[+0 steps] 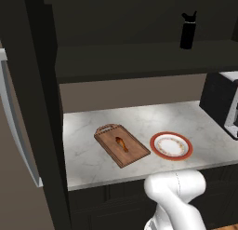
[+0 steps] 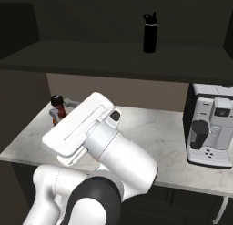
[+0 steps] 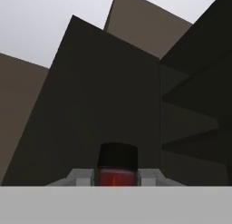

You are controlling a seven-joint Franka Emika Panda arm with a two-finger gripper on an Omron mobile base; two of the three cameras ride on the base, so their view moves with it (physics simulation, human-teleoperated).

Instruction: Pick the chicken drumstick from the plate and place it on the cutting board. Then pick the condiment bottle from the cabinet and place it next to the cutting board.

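Hand view: the end effector (image 3: pixel 116 182) is closed on the condiment bottle (image 3: pixel 117 169), whose dark cap and red neck stand between the fingers. In the right base view the condiment bottle sits at the arm's far left end, low over the bench (image 2: pixel 164 142). In the left base view, the chicken drumstick (image 1: pixel 122 144) lies on the cutting board (image 1: pixel 132 152), just beside the plate (image 1: pixel 171 145).

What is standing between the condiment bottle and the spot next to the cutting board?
Nothing visible does. The end effector is shut on the condiment bottle. In the left base view, the counter on the left side of the cutting board is bare, and the plate sits apart on its right.
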